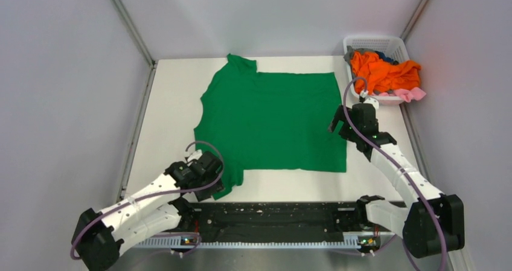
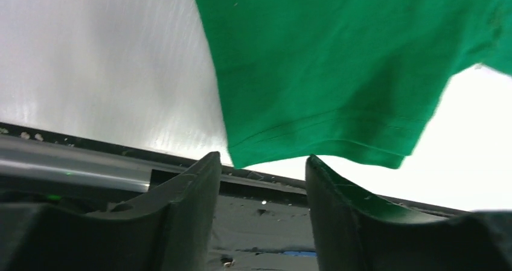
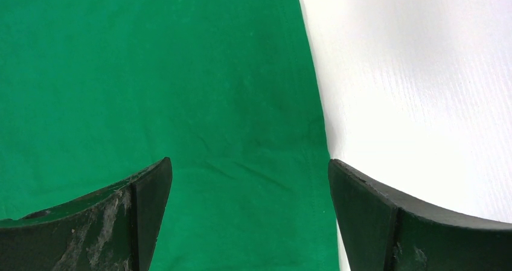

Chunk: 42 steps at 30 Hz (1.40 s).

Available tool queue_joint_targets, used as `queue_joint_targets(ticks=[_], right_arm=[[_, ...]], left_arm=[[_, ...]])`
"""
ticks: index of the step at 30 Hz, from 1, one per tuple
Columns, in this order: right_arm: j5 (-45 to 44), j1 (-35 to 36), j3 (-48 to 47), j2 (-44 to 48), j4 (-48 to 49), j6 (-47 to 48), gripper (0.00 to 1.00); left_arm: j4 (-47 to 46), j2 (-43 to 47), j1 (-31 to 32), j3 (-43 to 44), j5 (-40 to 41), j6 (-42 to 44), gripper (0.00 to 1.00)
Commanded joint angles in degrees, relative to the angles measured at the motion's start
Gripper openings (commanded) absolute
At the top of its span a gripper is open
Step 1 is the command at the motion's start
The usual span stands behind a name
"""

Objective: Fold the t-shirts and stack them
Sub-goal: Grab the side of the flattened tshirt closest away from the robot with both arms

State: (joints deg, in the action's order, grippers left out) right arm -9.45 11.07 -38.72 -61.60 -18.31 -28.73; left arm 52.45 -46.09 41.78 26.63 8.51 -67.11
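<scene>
A bright green t-shirt (image 1: 272,117) lies spread flat on the white table, collar to the left. My left gripper (image 1: 208,177) is open and empty at the near sleeve; in the left wrist view the sleeve hem (image 2: 326,135) hangs just beyond the two fingertips (image 2: 202,174). My right gripper (image 1: 341,126) is open and empty over the shirt's right hem edge; the right wrist view shows the green cloth (image 3: 181,90) between the fingers (image 3: 362,192). An orange t-shirt (image 1: 383,72) lies bunched in the basket with pink (image 1: 410,94) and dark blue cloth.
A white lattice basket (image 1: 374,43) stands at the table's far right corner. Grey walls close in the left, back and right sides. A black rail (image 1: 272,219) runs along the near edge between the arm bases.
</scene>
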Motion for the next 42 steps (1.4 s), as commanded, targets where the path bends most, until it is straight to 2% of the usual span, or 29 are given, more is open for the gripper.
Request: queue_joint_targets(ticks=[1, 3, 7, 15, 17, 18, 21, 23, 26, 31, 36, 42], right_arm=[[-1.2, -0.2, -1.0, -0.4, 0.1, -0.4, 0.99], [-1.3, -0.2, -0.8, -0.6, 0.2, -0.3, 0.99], [-1.5, -0.2, -0.8, -0.8, 0.2, -0.2, 0.99], [-1.1, -0.1, -0.8, -0.8, -0.3, 0.0, 0.99], [-1.2, -0.2, -1.0, -0.6, -0.6, 0.1, 0.99], [-1.3, -0.2, -0.9, -0.4, -0.6, 0.1, 0.99], [-1.4, -0.2, -0.8, 0.0, -0.8, 0.1, 0.99], [-1.5, -0.1, -0.9, 0.1, -1.2, 0.1, 0.99], [-1.9, -0.2, -1.0, 0.7, -3.2, -0.7, 0.99], [-1.0, -0.1, 2.4, 4.2, -8.2, -6.2, 0.98], [2.3, -0.1, 9.1, 10.5, -12.7, -9.9, 0.91], [8.1, 0.0, 15.5, 17.1, -15.8, -14.6, 0.8]], left_arm=[[-0.5, -3.1, 0.7, -0.1, -0.8, -1.7, 0.55], [-3.1, -4.9, 0.7, -0.9, -1.2, -1.3, 0.5], [-5.4, -9.1, 0.7, -1.6, -0.6, -1.4, 0.49], [-5.1, -14.9, 0.7, 1.8, 5.6, -1.7, 0.49], [-5.0, -16.1, 0.7, 2.4, 6.0, -1.3, 0.45], [-5.1, -16.4, 0.7, 2.6, 6.3, -1.2, 0.41], [-5.7, -16.4, 0.7, 2.7, 7.1, -1.2, 0.21], [-6.3, -16.0, 0.7, 2.6, 6.9, -1.0, 0.0], [-6.3, -14.7, 0.7, 2.2, 6.3, -1.0, 0.0], [-0.9, -8.7, 0.7, 2.6, 6.2, -2.1, 0.0], [3.5, -0.1, 0.7, 2.0, 5.2, -2.4, 0.0], [6.8, 6.1, 0.7, 2.8, 3.5, -2.1, 0.0]])
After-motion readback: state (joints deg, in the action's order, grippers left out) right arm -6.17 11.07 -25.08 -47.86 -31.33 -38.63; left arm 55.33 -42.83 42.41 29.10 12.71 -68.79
